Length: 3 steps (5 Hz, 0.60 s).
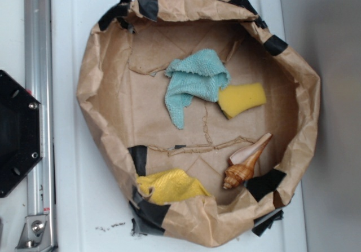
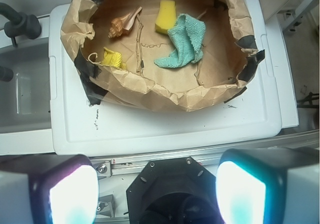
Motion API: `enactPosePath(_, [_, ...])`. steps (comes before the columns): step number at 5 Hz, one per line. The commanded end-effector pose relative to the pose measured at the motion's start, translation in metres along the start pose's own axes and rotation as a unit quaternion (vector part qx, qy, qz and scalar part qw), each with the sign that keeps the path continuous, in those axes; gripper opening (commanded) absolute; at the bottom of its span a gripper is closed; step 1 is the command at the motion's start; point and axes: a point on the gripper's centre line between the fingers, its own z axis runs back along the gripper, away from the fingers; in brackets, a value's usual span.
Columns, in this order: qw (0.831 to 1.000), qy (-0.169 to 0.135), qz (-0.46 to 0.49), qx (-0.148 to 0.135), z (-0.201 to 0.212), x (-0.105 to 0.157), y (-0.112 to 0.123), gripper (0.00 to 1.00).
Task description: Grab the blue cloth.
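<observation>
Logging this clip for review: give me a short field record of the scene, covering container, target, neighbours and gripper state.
container: brown paper basin with black tape, on a white surface
target: blue cloth, crumpled, inside the basin, not held
touching target: yellow sponge, at its edge
other items: seashell; yellow cloth against the basin wall
gripper: gripper open, fingers apart, outside the basin, holding nothing

Looking like a robot lab/test bench, not a home. Sitting on a white plastic tabletop point(image 1: 84, 207): makeshift brown-paper bin point(image 1: 96, 94) patched w/ black tape point(image 1: 148, 7), holding odd props, e.g. seashell point(image 1: 246, 163) & yellow sponge point(image 1: 241, 98). Running alongside: aluminium rail point(image 1: 38, 105) w/ black hexagonal robot base plate point(image 1: 17, 133). Showing grey equipment & cables at wrist-view edges.
</observation>
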Motion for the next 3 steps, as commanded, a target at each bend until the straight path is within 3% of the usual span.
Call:
enactPosePath(1, [1.0,0.0,0.0,0.0,0.0,0.0,0.0,1.0])
enactPosePath(2, [0.999,0.018,-0.048,-0.016,-0.014,0.05,0.026,1.0])
enactPosePath(3, [0.998,0.02,-0.062,0.007,-0.049,0.097,0.033,1.0])
